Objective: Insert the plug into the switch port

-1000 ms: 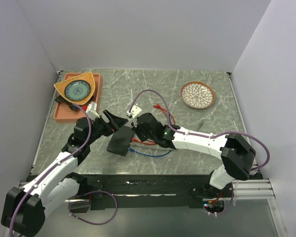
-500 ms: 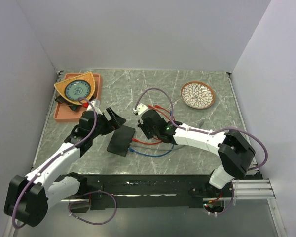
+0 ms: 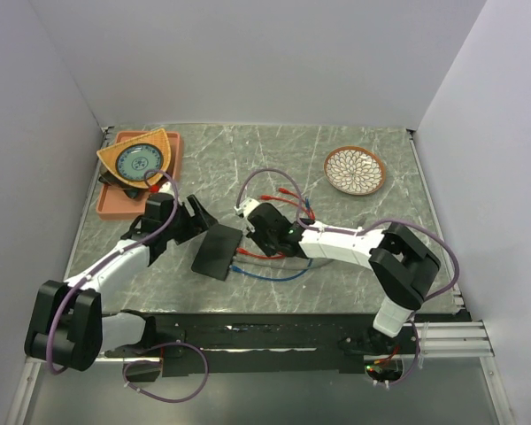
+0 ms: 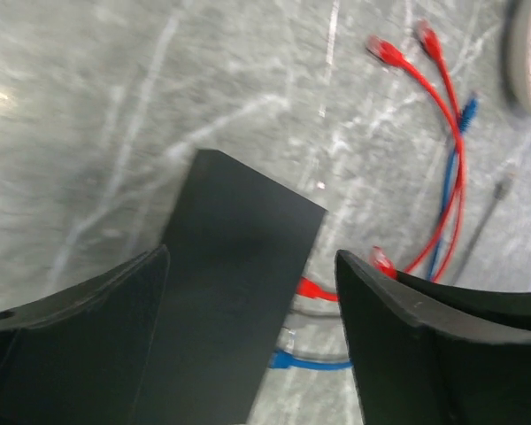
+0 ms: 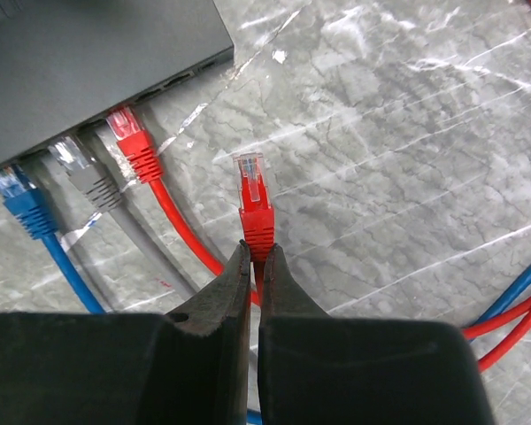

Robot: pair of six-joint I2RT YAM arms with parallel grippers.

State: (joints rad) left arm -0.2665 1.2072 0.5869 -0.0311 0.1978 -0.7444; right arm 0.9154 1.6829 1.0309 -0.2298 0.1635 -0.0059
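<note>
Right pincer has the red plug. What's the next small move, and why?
Probably ease the right pincer forward and left in its own view, bringing the plug to the free port beside the seated red plug. The plug sits short of the switch and right of that port.

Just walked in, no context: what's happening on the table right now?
The right pincer is shut on a red plug, aimed toward the port edge of the black switch but short of it, not yet inserted. A red cable, a grey cable and a blue cable already sit in ports. The left pincer hangs open over the switch.
</note>
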